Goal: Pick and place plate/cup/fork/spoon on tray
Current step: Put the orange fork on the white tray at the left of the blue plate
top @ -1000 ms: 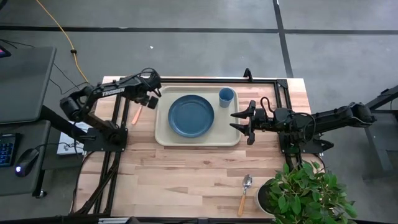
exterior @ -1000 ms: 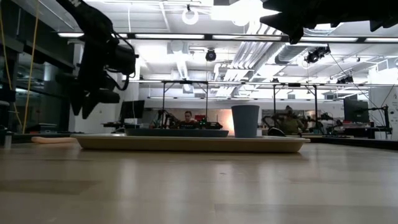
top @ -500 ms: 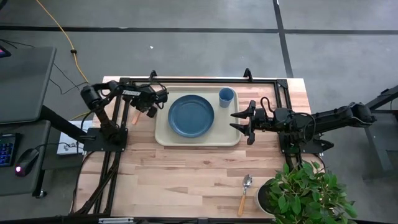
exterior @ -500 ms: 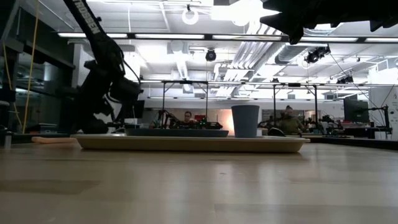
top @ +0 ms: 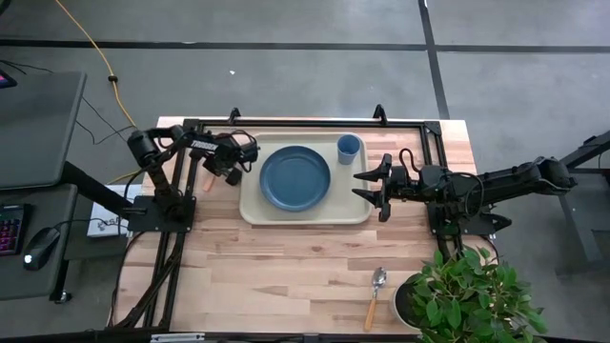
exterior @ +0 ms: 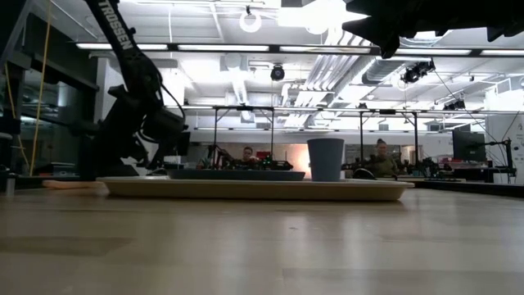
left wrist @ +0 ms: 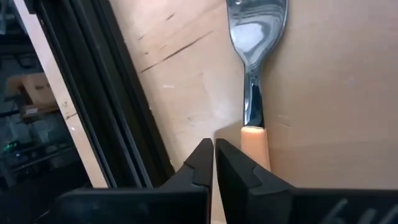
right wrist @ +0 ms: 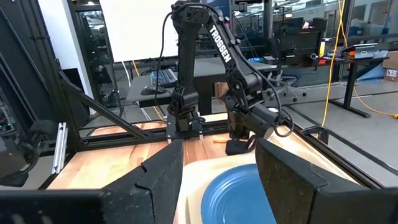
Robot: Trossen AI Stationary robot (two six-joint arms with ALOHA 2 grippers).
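Note:
The fork point(left wrist: 254, 74) lies flat on the wood between the black frame rail and the left edge of the tray point(top: 305, 217); its orange handle point(top: 207, 179) also shows in the high view. My left gripper point(left wrist: 214, 149) is down at the table, shut right beside the handle with nothing between its fingers. The plate point(top: 295, 177) and the cup point(top: 348, 148) stand on the tray. The spoon point(top: 376, 295) lies near the table's front edge. My right gripper point(top: 374, 186) hangs open above the tray's right rim. My left gripper slants down with its shut fingertips at the table, next to the end of the fork's orange handle point(left wrist: 254, 140) that meets the metal neck. The fingers lie along the fork. Whether the outer side of one finger point(left wrist: 239, 168) touches the handle I cannot tell.
A black frame rail point(left wrist: 93, 93) runs close along the fork's left side. A potted plant point(top: 467, 300) stands at the front right corner beside the spoon. Bare wood lies in front of the tray. People sit in the room beyond the table point(exterior: 247, 154).
My left gripper has come down from above the tray's far left corner to the table beside the fork, tipping steeper, and has shut. The tray, with plate and cup, has slid slightly toward the table's right edge.

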